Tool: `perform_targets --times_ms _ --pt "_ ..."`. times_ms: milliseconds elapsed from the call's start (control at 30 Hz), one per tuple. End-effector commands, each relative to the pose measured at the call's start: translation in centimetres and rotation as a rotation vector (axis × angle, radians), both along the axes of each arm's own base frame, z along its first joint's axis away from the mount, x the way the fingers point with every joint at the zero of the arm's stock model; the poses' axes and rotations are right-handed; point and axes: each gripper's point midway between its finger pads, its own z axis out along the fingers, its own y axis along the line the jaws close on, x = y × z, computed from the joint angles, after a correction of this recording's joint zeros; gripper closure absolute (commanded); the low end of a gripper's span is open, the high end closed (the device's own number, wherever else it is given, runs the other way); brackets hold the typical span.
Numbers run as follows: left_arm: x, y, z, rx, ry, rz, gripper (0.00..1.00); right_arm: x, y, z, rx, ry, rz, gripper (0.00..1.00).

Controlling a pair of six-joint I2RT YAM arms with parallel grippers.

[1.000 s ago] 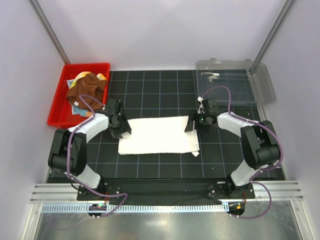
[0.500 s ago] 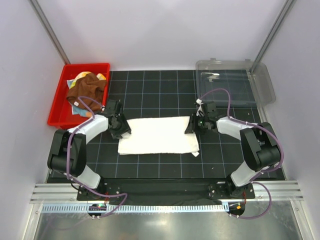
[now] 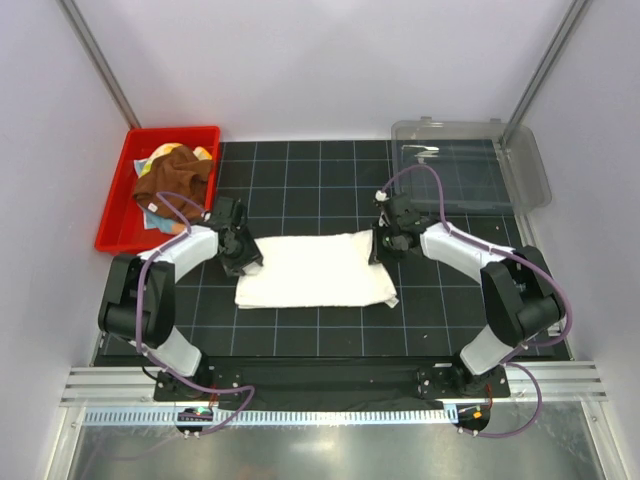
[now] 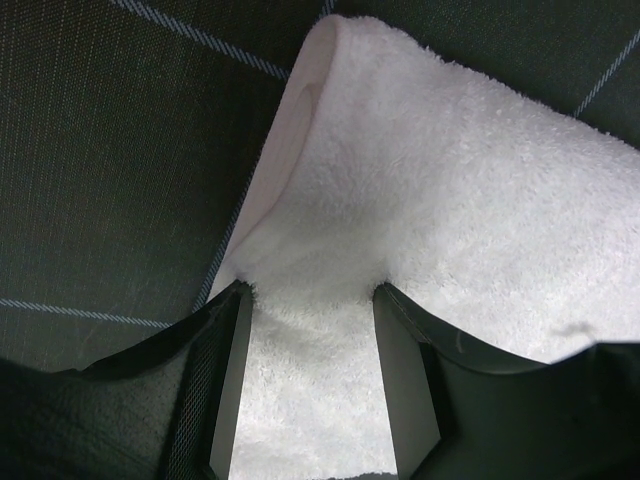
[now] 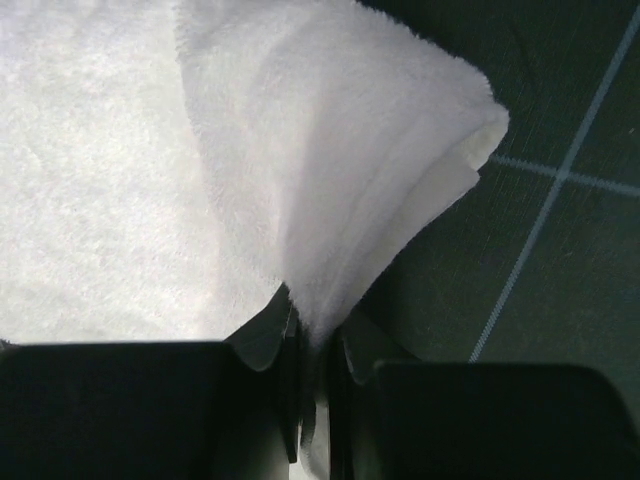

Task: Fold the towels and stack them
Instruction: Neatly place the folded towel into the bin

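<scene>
Top external view: the white towel [image 3: 315, 272] lies folded into a long rectangle on the black gridded mat [image 3: 300, 170], between the two arms. The left gripper [image 3: 238, 262] is down at the towel's far left corner and the right gripper [image 3: 385, 245] at its far right corner, where the cloth is raised a little off the mat. A rust-brown towel [image 3: 172, 178] sits crumpled in the red bin [image 3: 115, 210] at the mat's far left corner; a clear plastic tub [image 3: 520, 170] stands at the far right.

Left wrist view: the left gripper [image 4: 312, 290] has its fingers [image 4: 228, 380] standing apart, with white towel [image 4: 430, 200] pile filling the gap between them. The towel's folded edge curls up just beyond the tips. Whether the fingers squeeze the cloth or only straddle it cannot be told.

Right wrist view: the right gripper [image 5: 312, 325] is clamped nearly closed on a layered corner of the white towel [image 5: 320, 150], which fans upward from the pinch, its stacked edges visible against the mat [image 5: 560, 250].
</scene>
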Motion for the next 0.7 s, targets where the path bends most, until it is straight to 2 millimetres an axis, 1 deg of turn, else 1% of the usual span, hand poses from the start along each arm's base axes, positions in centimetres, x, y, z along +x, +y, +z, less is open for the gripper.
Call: perform_targets --times_ms 0,67,100,133,167,200,233,267,300,333,367,400,433,467,500,533,567,600,633,667 --pt "2.2 0.3 -1.4 0.029 -0.017 0.025 0.44 2.6 -0.7 1.8 -0.102 -0.055 -0.011 0.99" --pt "3.4 -0.1 -1.2 0.025 -0.038 0.021 0.45 3.4 -0.8 2.1 -0.131 -0.05 0.002 0.99" --pt "4.2 -0.2 -1.3 0.024 -0.047 0.022 0.45 4.6 -0.2 2.7 -0.129 -0.065 0.013 0.99" --pt "5.5 -0.5 -0.6 0.019 -0.076 0.023 0.45 5.4 -0.7 2.9 -0.168 -0.081 0.006 0.99" --pt "6.4 -0.7 -0.3 0.019 -0.09 0.021 0.45 5.8 -0.8 3.3 -0.18 -0.078 0.01 0.99" --pt "7.1 -0.7 -0.2 0.02 -0.097 0.023 0.45 7.4 -0.2 4.9 -0.167 -0.115 0.01 0.99" --pt "7.4 -0.8 -1.1 0.028 -0.074 0.018 0.45 8.2 -0.6 4.6 -0.185 -0.109 0.014 0.99" --pt "9.1 -1.3 -0.2 0.017 -0.101 0.019 0.45 8.6 -0.8 4.9 -0.195 -0.101 0.02 0.99" --pt "9.6 -1.4 -0.3 0.016 -0.096 0.019 0.45 10.3 -0.5 6.7 -0.182 -0.143 0.016 0.99" --pt "10.1 -1.7 -1.2 0.014 -0.075 0.016 0.45 10.9 -1.2 6.1 -0.209 -0.12 0.012 0.99" --pt "11.7 -2.1 -0.3 0.003 -0.107 0.018 0.45 11.7 -1.3 6.4 -0.213 -0.124 0.009 0.99" --pt "12.7 -2.4 0.0 -0.005 -0.121 0.018 0.45 13.4 -1.0 8.3 -0.192 -0.168 0.003 0.99" --pt "13.5 -2.7 0.0 -0.012 -0.127 0.011 0.44 14.1 -1.0 8.7 -0.189 -0.175 0.002 0.99" --pt "14.2 -3.0 -0.9 -0.012 -0.113 0.006 0.44 14.8 -1.6 7.9 -0.204 -0.148 -0.005 0.99" --pt "16.4 -4.0 0.6 -0.051 -0.157 -0.015 0.44 16.4 -1.4 9.8 -0.188 -0.193 -0.013 0.99" --pt "17.0 -4.3 0.6 -0.057 -0.156 -0.023 0.44 17.2 -1.5 10.0 -0.186 -0.198 -0.019 0.99" --pt "17.6 -4.9 -0.4 -0.072 -0.137 -0.036 0.44 17.7 -1.7 9.2 -0.193 -0.17 -0.017 0.99" --pt "19.4 -5.4 0.9 -0.086 -0.18 -0.039 0.44 19.6 -1.9 11.1 -0.177 -0.218 -0.039 0.99" --pt "20.3 -5.7 1.3 -0.099 -0.196 -0.038 0.44 20.0 -2.1 11.3 -0.178 -0.211 -0.04 0.99" --pt "21.0 -5.9 1.3 -0.11 -0.202 -0.038 0.44 20.9 -2.0 10.0 -0.181 -0.187 -0.035 0.99"
